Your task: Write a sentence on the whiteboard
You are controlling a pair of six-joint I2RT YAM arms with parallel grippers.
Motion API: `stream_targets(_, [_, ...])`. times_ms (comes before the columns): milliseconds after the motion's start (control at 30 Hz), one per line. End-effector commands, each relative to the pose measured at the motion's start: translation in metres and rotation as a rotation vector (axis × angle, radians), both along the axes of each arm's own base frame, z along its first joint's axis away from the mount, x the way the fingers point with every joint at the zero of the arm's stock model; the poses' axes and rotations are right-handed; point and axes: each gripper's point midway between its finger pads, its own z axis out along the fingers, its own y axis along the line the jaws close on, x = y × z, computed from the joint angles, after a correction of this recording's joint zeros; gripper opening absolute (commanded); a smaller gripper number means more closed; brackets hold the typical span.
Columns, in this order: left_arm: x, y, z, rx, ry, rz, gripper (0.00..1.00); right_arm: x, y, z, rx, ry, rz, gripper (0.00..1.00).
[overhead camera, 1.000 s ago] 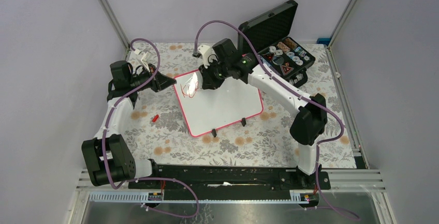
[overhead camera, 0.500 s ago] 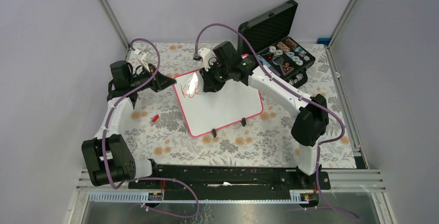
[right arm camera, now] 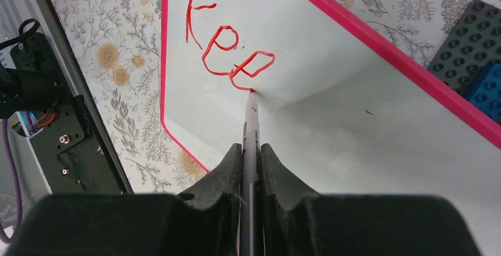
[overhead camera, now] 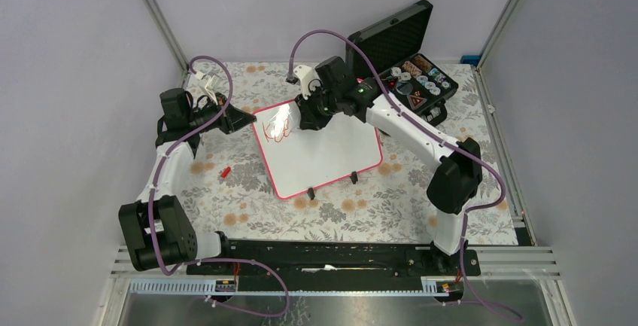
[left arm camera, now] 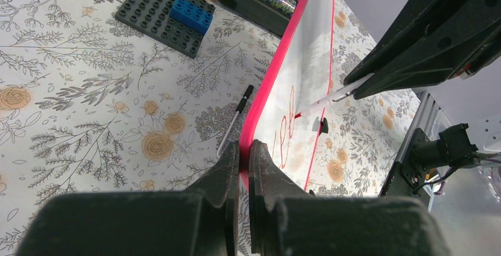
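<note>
Right gripper (right arm camera: 251, 164) pinches the marker (right arm camera: 251, 120), tip touching the whiteboard (right arm camera: 354, 126) just ahead, at the tail of the sentence (right arm camera: 227, 55), "Kee" so far. For the p I should press lightly and start just beside the last e. My left gripper (left arm camera: 244, 149), pressed onto the board's pink frame, must hold it steady. Farther off, the board runs out of view; from above, glare blurs the letters.

The whiteboard (overhead camera: 320, 149) sits mid-surface (overhead camera: 376, 213), with the open case (overhead camera: 410, 70) behind it to the right and a small loose piece (overhead camera: 224, 171) to its left. The letters (right arm camera: 227, 52) lie in its far left corner, the marker (right arm camera: 251, 132) tip touching the board at their end. A block plate (left arm camera: 165, 16) and a pen (left arm camera: 233, 123) lie just beyond its far edge.
</note>
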Motion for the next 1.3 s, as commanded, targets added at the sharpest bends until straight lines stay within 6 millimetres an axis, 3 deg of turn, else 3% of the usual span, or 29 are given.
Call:
stream_targets(0, [-0.003,-0.005,0.006,0.024,-0.068,-0.033,0.00,0.012,-0.009,0.050,0.061,-0.122,-0.030,0.00])
stream_targets(233, [-0.003,-0.006,0.007,0.024,-0.070,-0.033,0.00,0.023,-0.010,0.051,0.062,-0.131,-0.048,0.00])
stream_targets(600, [-0.003,-0.006,0.006,0.025,-0.068,-0.034,0.00,0.025,-0.007,0.051,0.068,-0.127,-0.047,0.00])
stream_targets(900, [-0.004,-0.005,0.006,0.026,-0.071,-0.033,0.00,0.020,-0.011,0.028,0.031,-0.088,-0.043,0.00])
stream_targets(1267, [-0.003,-0.005,0.006,0.025,-0.068,-0.034,0.00,0.000,-0.013,0.007,0.016,-0.031,-0.014,0.00])
